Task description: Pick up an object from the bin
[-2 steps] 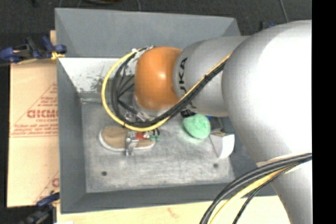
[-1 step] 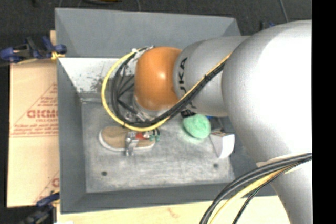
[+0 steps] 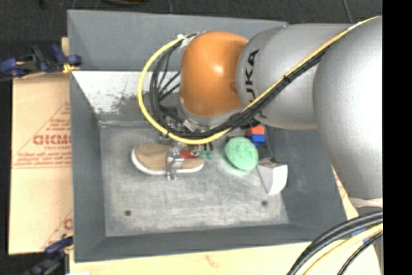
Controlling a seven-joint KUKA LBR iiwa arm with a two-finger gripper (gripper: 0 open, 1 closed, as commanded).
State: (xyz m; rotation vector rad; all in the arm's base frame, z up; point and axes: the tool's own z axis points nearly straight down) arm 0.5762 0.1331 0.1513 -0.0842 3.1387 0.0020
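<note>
Hand (image 3: pixel 172 165) low over a small tan shoe (image 3: pixel 148 158) near the middle of the bin (image 3: pixel 193 216).
Released or clenched: cannot tell. Green ball (image 3: pixel 240 154) at the shoe's 3 o'clock. Apparently pre-lift; next, a firm clench and straight rise.

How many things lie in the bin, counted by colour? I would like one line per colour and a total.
Tan and white, small shoe: 1
Green, round lump: 1
White, angular piece: 1
Blue and red, block partly under the arm: 1
Total: 4 in view
</note>
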